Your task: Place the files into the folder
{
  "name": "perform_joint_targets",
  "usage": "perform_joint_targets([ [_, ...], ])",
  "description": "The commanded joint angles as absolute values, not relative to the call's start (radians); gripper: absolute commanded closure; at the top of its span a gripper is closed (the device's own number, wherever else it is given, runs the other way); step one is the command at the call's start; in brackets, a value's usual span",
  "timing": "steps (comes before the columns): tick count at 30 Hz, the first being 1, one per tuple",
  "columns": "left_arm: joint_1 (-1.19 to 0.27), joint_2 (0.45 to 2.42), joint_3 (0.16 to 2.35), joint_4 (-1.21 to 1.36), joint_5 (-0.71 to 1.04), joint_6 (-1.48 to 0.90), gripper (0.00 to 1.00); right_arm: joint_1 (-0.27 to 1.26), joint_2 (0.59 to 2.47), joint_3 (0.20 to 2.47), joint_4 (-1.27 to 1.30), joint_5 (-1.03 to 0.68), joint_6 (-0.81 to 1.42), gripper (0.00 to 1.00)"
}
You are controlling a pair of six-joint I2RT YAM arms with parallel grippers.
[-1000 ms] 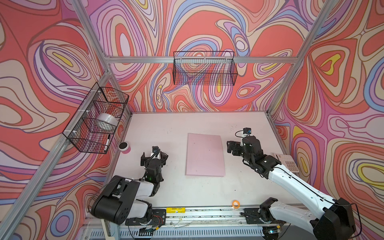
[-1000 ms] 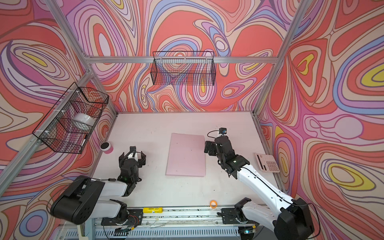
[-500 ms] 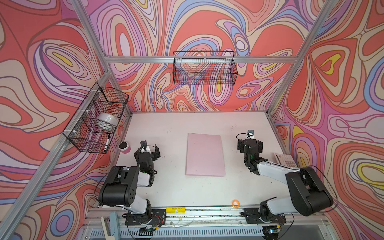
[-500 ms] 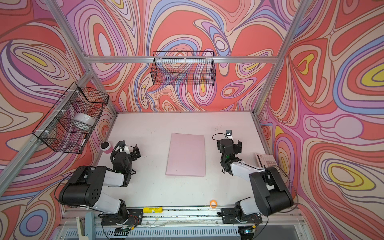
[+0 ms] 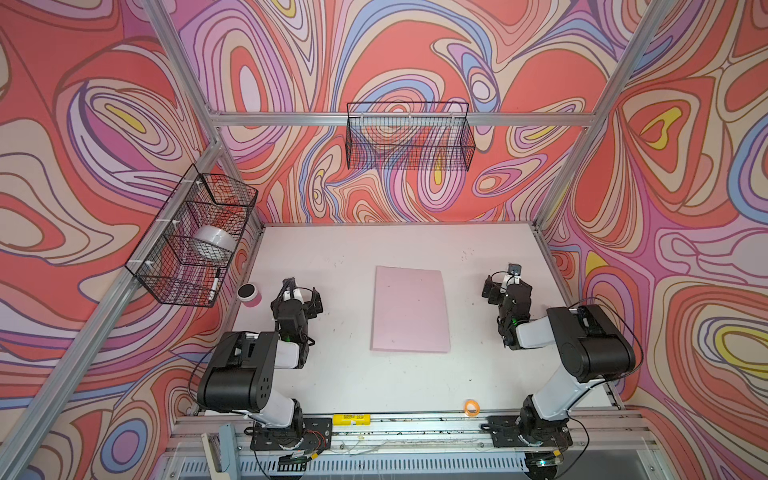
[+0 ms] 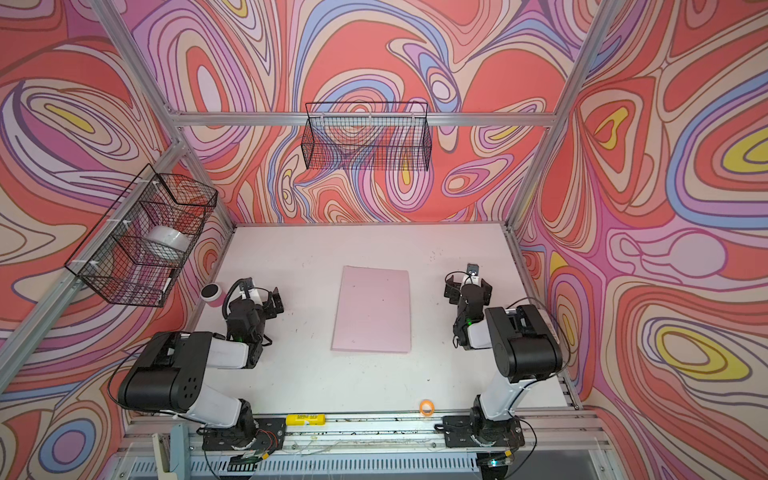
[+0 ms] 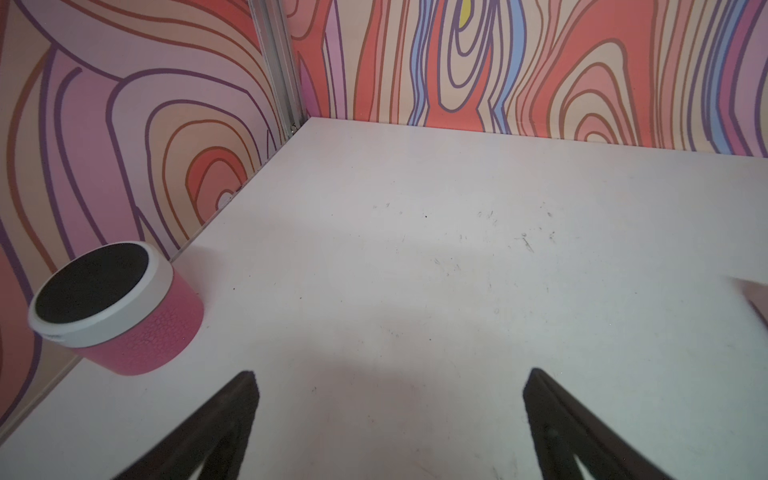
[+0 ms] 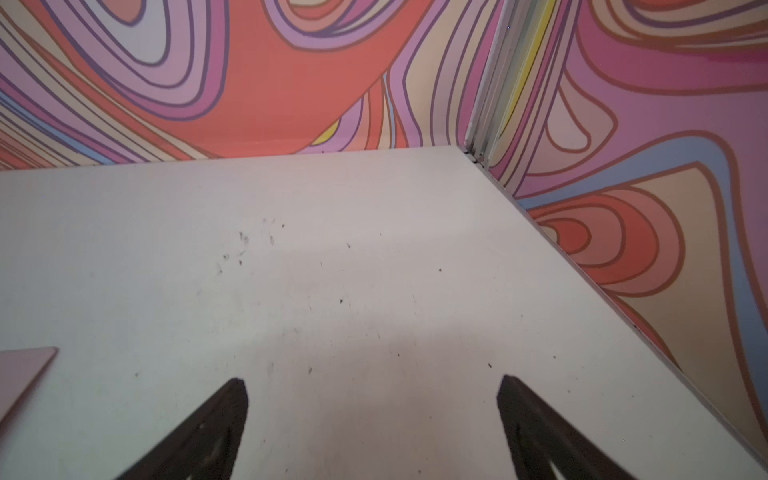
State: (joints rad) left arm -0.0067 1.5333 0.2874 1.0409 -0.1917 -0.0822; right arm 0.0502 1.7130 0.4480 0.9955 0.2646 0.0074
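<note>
The folder (image 5: pixel 410 316), just one, is lying closed in the middle of the table (image 5: pixel 353 374); we are holding both left fingers (image 7: pixel 237 399) and both right fingers (image 8: pixel 228 407) spread wide, gripping nothing.

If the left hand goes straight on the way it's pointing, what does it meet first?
The left hand likely meets only bare table, then the far wall; the pink speaker sits aside.
</note>
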Motion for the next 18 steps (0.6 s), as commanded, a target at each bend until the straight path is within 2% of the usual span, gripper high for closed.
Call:
perform_joint_targets([
  [1, -0.005, 1.534, 0.315, 0.993, -0.169, -0.077, 0.00, 0.041, 1.720, 0.455, 0.999, 0.206, 0.021, 0.01],
  [18, -0.006, 1.537, 0.341, 0.948, -0.163, -0.071, 0.00, 0.028, 1.717, 0.470, 0.959, 0.166, 0.032, 0.02],
])
